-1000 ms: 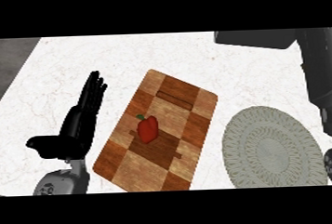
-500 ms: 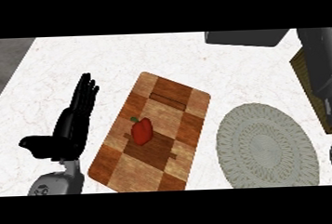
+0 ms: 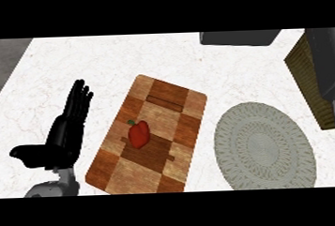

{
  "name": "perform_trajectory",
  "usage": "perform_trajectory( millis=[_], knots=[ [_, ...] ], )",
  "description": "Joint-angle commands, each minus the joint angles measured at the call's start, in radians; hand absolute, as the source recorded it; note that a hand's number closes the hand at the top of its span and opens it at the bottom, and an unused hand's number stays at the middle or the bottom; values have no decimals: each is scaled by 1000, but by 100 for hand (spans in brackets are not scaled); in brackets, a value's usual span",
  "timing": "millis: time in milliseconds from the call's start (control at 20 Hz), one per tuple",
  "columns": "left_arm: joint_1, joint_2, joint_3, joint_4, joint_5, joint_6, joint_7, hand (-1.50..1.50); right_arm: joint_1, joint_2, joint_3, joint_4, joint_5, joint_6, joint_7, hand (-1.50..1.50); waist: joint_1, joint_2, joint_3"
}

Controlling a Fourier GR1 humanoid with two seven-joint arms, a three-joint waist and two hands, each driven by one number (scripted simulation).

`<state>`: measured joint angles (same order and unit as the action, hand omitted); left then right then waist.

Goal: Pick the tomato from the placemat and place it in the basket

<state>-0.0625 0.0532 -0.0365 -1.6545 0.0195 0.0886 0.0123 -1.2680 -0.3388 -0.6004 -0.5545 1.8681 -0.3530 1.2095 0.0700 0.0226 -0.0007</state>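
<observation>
The red bell pepper lies on the wooden board, a little toward 7 o'clock from its middle, untouched. The left robot hand rests on the desk at the board's 9 o'clock, fingers straight, holding nothing. The right robot arm shows at the right edge, partly cut off. A round woven mat sits at the board's 3 o'clock; the basket stands at 2 o'clock. The reach has not begun, by my judgement; next, a hand must close round the tomato.
</observation>
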Motion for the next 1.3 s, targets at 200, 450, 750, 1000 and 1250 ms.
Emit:
perform_trajectory(
  millis=[200, 450, 750, 1000, 1250],
  knots=[
    [-9, -3, 11, -13, -7, 22, 19, 0, 54, 16, -61, 29, 43, -81, 201, 150, -27, -6, 1],
    [59, -17, 5, 14, -6, 15, -42, 0, 91, 34, -95, 21, 41, -41, 168, 150, -46, -16, 0],
    [56, -1, 23, -12, -1, 14, -24, 0, 94, 8, -141, 38, 26, -80, 136, 150, -40, -14, 1],
    [47, -24, -15, -62, -5, 22, 38, 0, 166, 20, -173, 30, 7, -168, 96, 150, -43, -14, 1],
    [36, 14, 26, -74, 3, 17, 66, 0, 215, 47, -208, -34, -25, -204, 60, 150, -59, -22, 1]
  ],
)
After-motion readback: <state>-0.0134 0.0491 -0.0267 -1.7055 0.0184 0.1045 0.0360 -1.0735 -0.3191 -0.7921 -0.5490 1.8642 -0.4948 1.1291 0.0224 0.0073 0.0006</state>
